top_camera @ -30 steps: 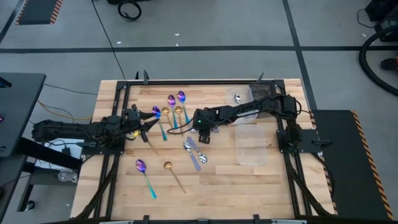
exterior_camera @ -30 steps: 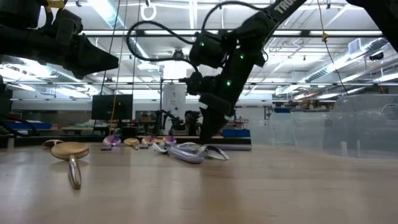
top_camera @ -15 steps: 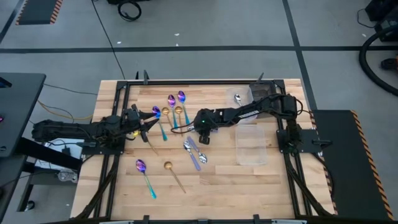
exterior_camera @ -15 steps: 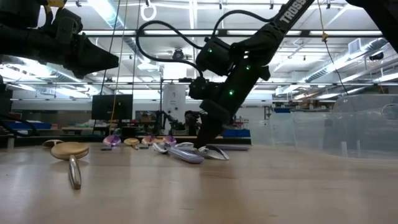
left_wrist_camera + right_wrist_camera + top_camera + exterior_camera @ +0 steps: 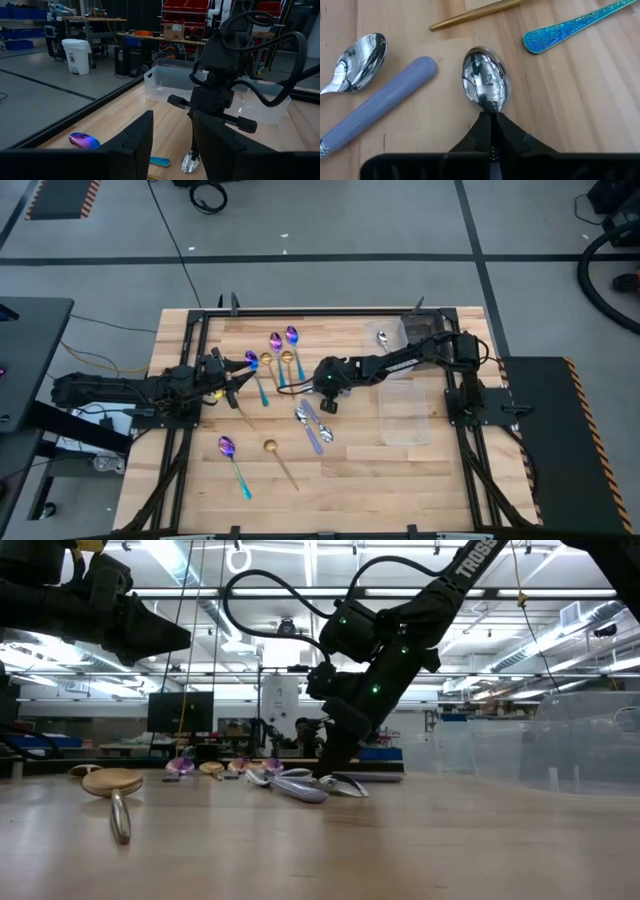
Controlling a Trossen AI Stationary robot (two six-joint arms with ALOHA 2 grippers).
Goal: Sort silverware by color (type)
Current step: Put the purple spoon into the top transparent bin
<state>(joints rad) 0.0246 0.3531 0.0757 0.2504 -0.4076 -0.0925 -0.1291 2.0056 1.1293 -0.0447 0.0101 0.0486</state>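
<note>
Two shiny silver spoons lie side by side on the wood mid-table (image 5: 312,423). My right gripper (image 5: 325,404) stands just beyond them, shut on a third silver spoon (image 5: 485,82). The other two silver spoons (image 5: 356,61), with lavender handles (image 5: 377,111), lie beside it. Purple-blue and gold spoons (image 5: 275,355) lie in a row toward the far edge. One purple spoon (image 5: 229,450) and one gold spoon (image 5: 272,448) lie nearer the front. My left gripper (image 5: 226,376) hovers open at the left with nothing between its fingers (image 5: 137,142). My right gripper pinches the silver spoon's neck (image 5: 489,116), just behind the bowl, between its two fingertips. The fingers come from above, slanting down. The bowl (image 5: 345,786) lies on the table; the handle is hidden under the gripper.
A clear container (image 5: 386,338) with a silver spoon in it stands at the far right, and a second clear container (image 5: 405,412) stands nearer. A teal handle (image 5: 570,27) and a gold handle (image 5: 475,14) lie close past the held spoon's bowl.
My right gripper has sunk a little onto the third silver spoon, its arm stretching lower over the table, and has shut on that spoon's neck. The spoons lie where they were.
</note>
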